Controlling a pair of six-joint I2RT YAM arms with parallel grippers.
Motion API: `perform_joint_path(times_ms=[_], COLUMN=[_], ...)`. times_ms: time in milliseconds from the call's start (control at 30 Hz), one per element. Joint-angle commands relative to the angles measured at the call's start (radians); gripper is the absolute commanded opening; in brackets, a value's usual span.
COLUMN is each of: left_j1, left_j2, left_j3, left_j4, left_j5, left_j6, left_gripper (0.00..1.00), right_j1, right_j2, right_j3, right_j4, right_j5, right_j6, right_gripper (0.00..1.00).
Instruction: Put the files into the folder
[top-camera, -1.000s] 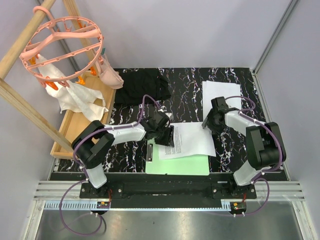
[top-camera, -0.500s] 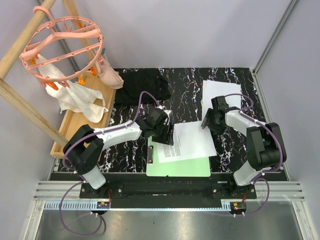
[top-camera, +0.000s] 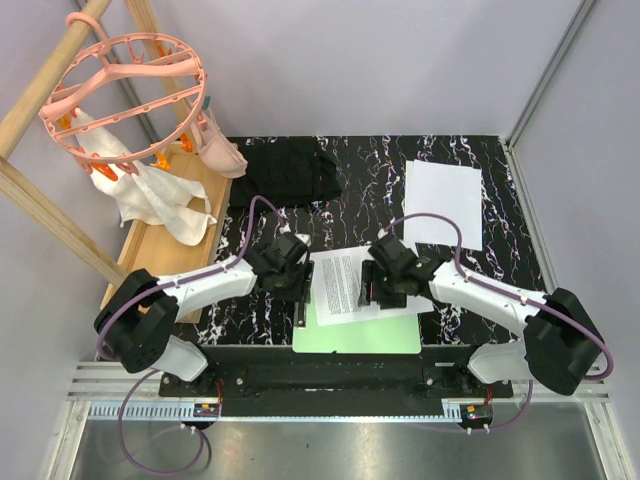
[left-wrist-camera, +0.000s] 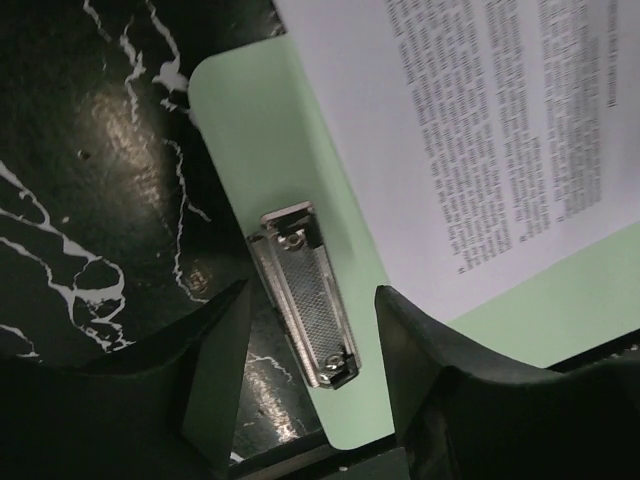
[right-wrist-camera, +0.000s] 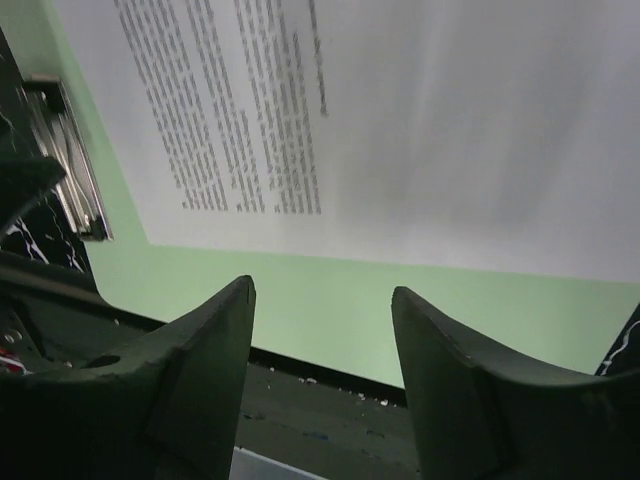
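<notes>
The light-green folder (top-camera: 372, 337) lies at the near middle of the table, its metal clip (left-wrist-camera: 303, 296) on the left short edge. A printed file (top-camera: 336, 287) rests on it, slightly skewed, its far edge past the folder. A blank file (top-camera: 443, 203) lies on the table at the back right. My left gripper (top-camera: 299, 284) is open, and in the left wrist view its fingers (left-wrist-camera: 215, 372) straddle the clip without touching it. My right gripper (top-camera: 373, 286) is open above the printed file's (right-wrist-camera: 400, 120) right part, with bare folder (right-wrist-camera: 330, 315) showing between its fingers (right-wrist-camera: 455, 390).
A black fabric piece (top-camera: 286, 176) lies at the back of the black marbled table (top-camera: 370, 190). A wooden tray (top-camera: 150, 262) on the left holds a white rag (top-camera: 165, 205) under a pink round hanger (top-camera: 125, 95) on slanted wooden poles (top-camera: 50, 225).
The right arm swung in from the back right to above the printed sheet. The left gripper slid left to the clip. The printed sheet stayed about where it was and still lies slightly skewed on the folder.
</notes>
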Motion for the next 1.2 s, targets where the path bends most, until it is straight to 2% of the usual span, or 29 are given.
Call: perform_joint_path(times_ms=[0,100,233,433,600,767,933,967,1000,1067,1167], left_j1=[0.012,0.018,0.05,0.113,0.19,0.271,0.296,0.296,0.296,0.296,0.296], left_j2=[-0.001,0.028,0.064,0.059,0.091,0.09,0.064,0.047,0.038,0.02,-0.023], left_j3=[-0.036,-0.041,-0.059,-0.058,-0.038,-0.01,0.028,0.033,0.036,0.056,0.07], left_j4=[-0.006,0.004,0.028,0.04,0.062,0.06,0.028,0.021,0.016,-0.015,-0.035], left_j5=[-0.074,-0.076,-0.062,-0.044,-0.002,-0.027,-0.033,-0.036,-0.062,-0.076,-0.074], left_j6=[-0.025,-0.028,-0.037,-0.039,-0.02,0.001,0.029,0.032,0.036,0.046,0.061], left_gripper=[0.52,0.48,0.35,0.24,0.12,0.07,0.1,0.12,0.19,0.27,0.35], right_j1=[0.109,0.127,0.129,0.129,0.127,0.121,0.121,0.112,0.103,0.078,0.015], right_j2=[-0.017,0.018,0.086,0.193,0.355,0.472,0.44,0.413,0.399,0.368,0.386], right_j3=[-0.016,-0.036,-0.059,-0.053,0.089,0.263,0.329,0.333,0.335,0.337,0.388], right_j4=[-0.024,0.04,0.135,0.217,0.214,0.154,0.091,0.081,0.067,0.064,0.06], right_j5=[-0.002,-0.032,-0.036,-0.007,0.012,0.013,0.023,0.026,0.026,0.026,0.059], right_j6=[0.145,0.166,0.198,0.215,0.125,0.05,0.004,-0.021,-0.032,-0.059,-0.174], right_gripper=[0.63,0.59,0.57,0.57,0.57,0.58,0.59,0.61,0.64,0.76,0.85])
